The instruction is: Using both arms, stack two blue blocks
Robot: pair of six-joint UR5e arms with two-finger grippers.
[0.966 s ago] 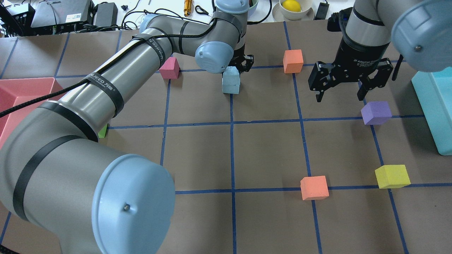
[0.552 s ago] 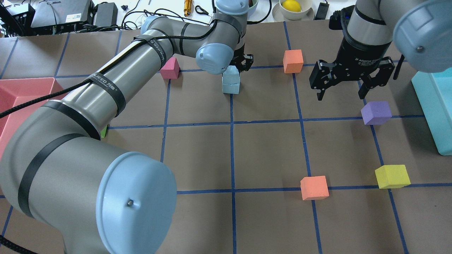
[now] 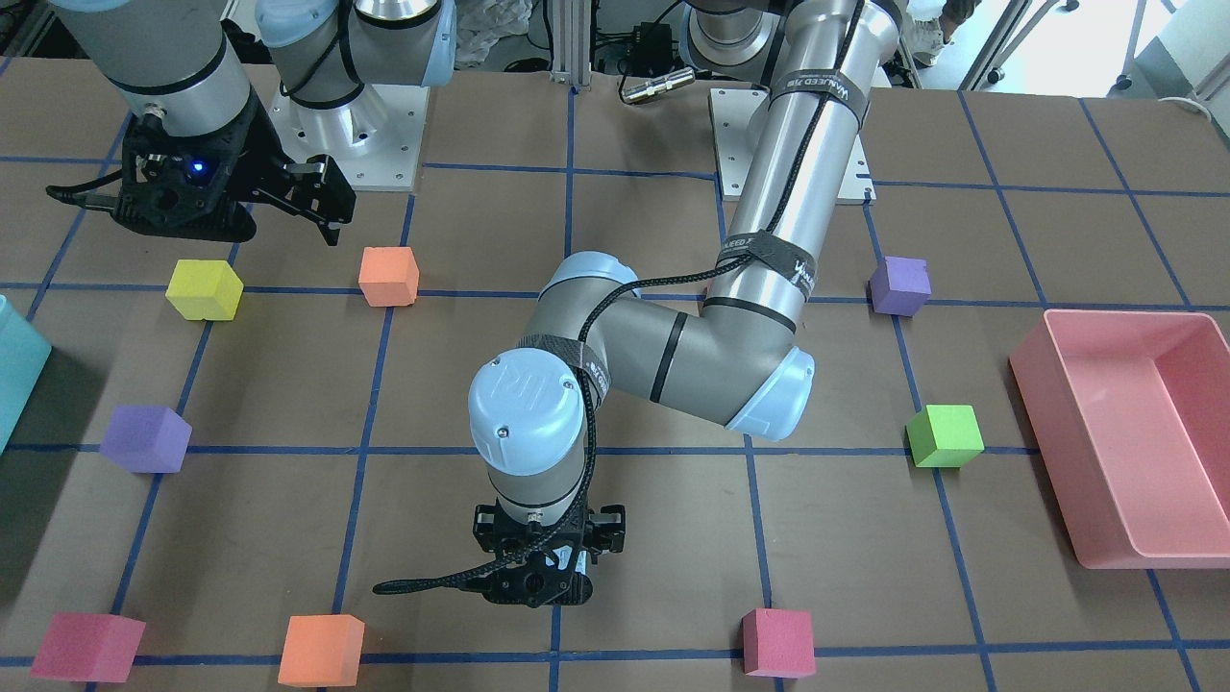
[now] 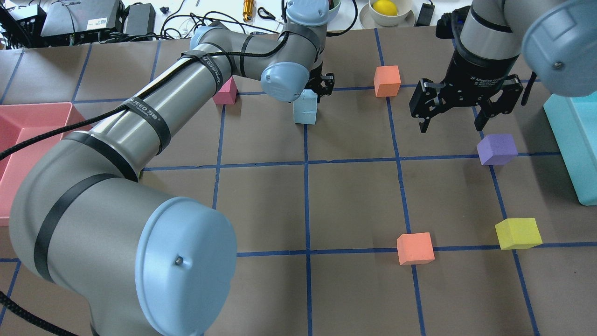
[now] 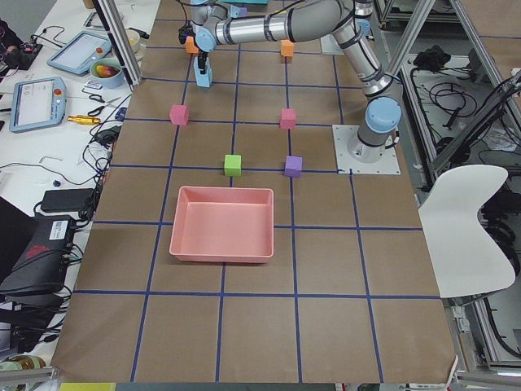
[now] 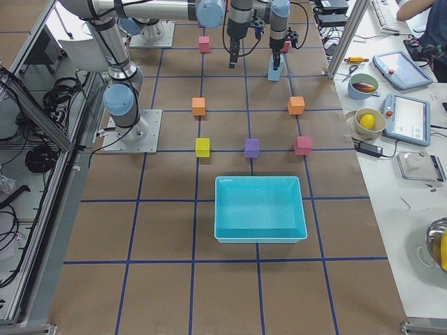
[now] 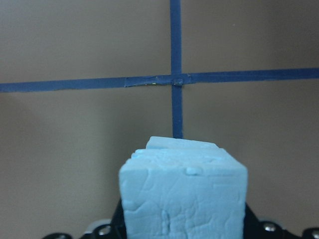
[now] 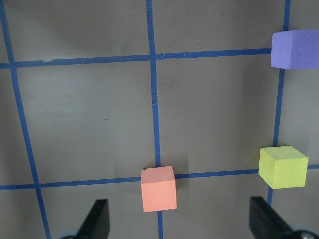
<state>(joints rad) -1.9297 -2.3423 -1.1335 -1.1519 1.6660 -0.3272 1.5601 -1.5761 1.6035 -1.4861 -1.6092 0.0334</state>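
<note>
The two pale blue blocks stand stacked at the far middle of the table. The upper blue block (image 4: pixel 308 96) rests on the lower blue block (image 4: pixel 305 114), slightly offset. My left gripper (image 4: pixel 317 91) is opening around the upper block, which fills the bottom of the left wrist view (image 7: pixel 183 199); the lower block's edge (image 7: pixel 182 144) peeks out behind it. In the front-facing view the left gripper (image 3: pixel 543 577) hides the stack. My right gripper (image 4: pixel 450 126) is open and empty, hovering above the table to the right, with fingers wide apart in its wrist view (image 8: pixel 180 219).
Orange cubes (image 4: pixel 387 80) (image 4: pixel 415 248), a purple cube (image 4: pixel 496 148), a yellow cube (image 4: pixel 517 232) and two pink cubes (image 4: pixel 225 91) lie around. A teal bin (image 4: pixel 576 140) stands at the right edge and a pink tray (image 4: pixel 23 126) at the left. A green cube (image 3: pixel 945 434) sits near the tray.
My left arm's wrist and elbow have shifted slightly, and the upper blue block has settled a little lower on the lower one. The right gripper has barely moved and stays open.
</note>
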